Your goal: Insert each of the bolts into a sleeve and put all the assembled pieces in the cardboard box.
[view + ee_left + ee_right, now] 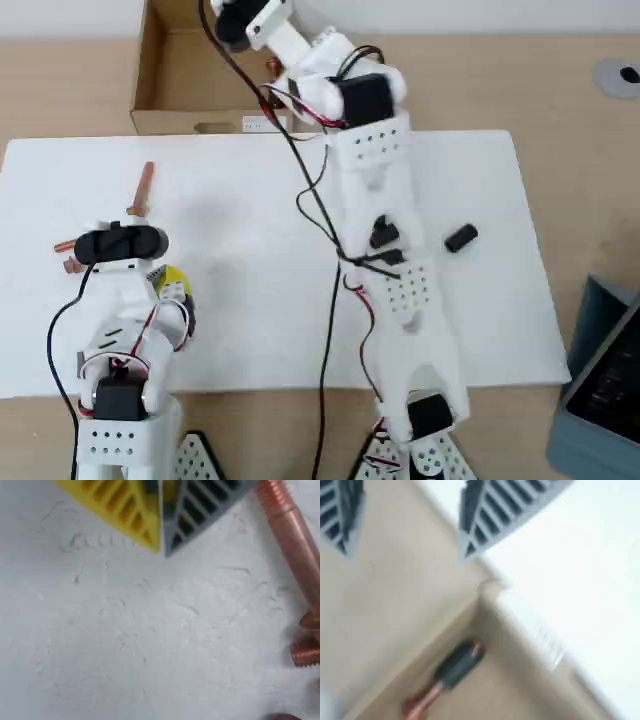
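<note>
My right gripper (pixel 405 552) hangs open above the cardboard box (pixel 492 597), its two grey fingers wide apart and nothing between them. Below it, on the box floor, lies an assembled piece (pixel 451 671): a black sleeve with a copper bolt through it. In the high view the right arm (pixel 370 150) stretches across the mat to the box (pixel 190 122). My left gripper (pixel 160 545) is shut and empty, its yellow and grey tips meeting just above the mat. A copper bolt (pixel 292 535) lies beside it, with two more bolt ends (pixel 305 655) nearby. One loose black sleeve (pixel 461 238) rests right of the right arm.
A white mat (pixel 250 300) covers the wooden table. One bolt (pixel 141 190) lies apart from the others (pixel 68 246), ahead of the left arm (pixel 120 300). A grey bin (pixel 605 385) stands off the mat at the right edge. Cables trail along the right arm.
</note>
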Controlling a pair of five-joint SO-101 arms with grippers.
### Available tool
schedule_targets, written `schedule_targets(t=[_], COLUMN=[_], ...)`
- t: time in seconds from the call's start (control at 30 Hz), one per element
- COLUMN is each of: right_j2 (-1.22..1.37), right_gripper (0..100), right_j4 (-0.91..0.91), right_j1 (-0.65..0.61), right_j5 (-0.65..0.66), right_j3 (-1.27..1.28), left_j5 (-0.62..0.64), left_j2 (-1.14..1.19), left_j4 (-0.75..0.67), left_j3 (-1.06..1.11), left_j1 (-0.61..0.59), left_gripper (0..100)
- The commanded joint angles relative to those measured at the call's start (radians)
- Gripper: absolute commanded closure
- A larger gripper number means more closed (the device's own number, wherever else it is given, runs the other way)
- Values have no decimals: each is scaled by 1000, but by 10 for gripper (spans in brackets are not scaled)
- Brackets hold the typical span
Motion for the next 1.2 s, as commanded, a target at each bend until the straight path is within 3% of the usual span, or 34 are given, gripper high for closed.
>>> schedule_targets(t=[0.0,0.33,0.7,0.87,1.17], right_j2=[-122,-222,-639,-756,-759], right_gripper=[843,843,843,843,843], right_j4=[155,180,180,178,157], right_j1=[16,65,133,136,136], right_j5=[5,-44,-71,-146,-285], right_j3=[-51,51,748,1044,1254], left_j5=[3,3,3,3,3], left_j2=[-10,-10,-10,-10,-10], left_j4=[2,0,0,0,5], left_j3=[12,12,12,12,12], left_j1=[-5,-5,-5,-5,-3], left_gripper=[998,998,998,998,998])
